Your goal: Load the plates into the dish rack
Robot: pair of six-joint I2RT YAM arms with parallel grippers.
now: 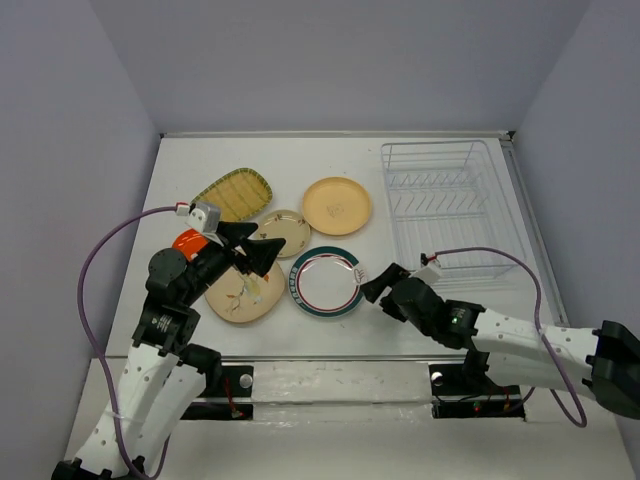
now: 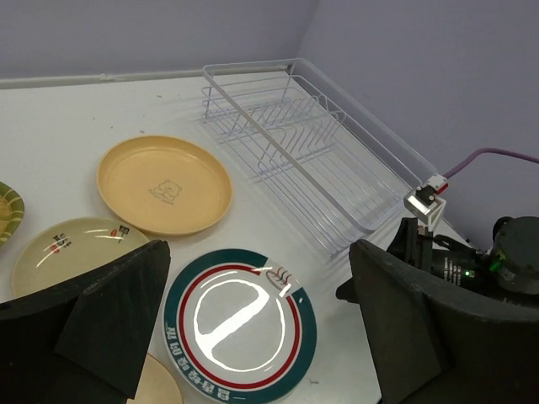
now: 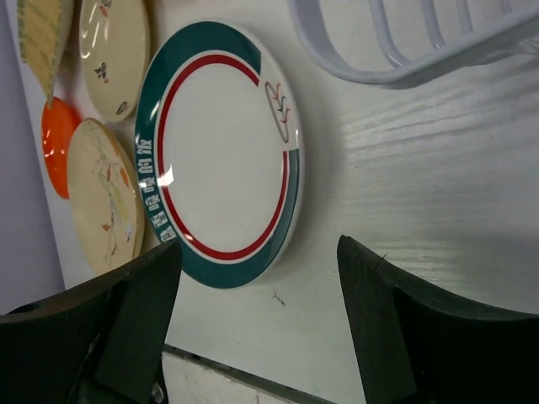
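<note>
A white desk (image 1: 300, 160) is filling the middle of the top view. Pale lavender walls are closing it in: a back wall (image 1: 330, 60) across the top of the frame, a left wall (image 1: 60, 150) and a right wall (image 1: 590, 120) at the sides. A glossy white ledge (image 1: 340, 385) is running along the desk's lower edge. A small dark speck (image 3: 275, 296) is lying on the desk, at lower centre of the right wrist view.

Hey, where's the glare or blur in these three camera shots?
Left wrist view: a bright glare streak across the green-and-red-rimmed plate, and the left claw is dark and soft-edged. Right wrist view: a small highlight on that plate's rim, right claw blurred up close. Top view: even light, faint shadows, white rack low in contrast.
</note>
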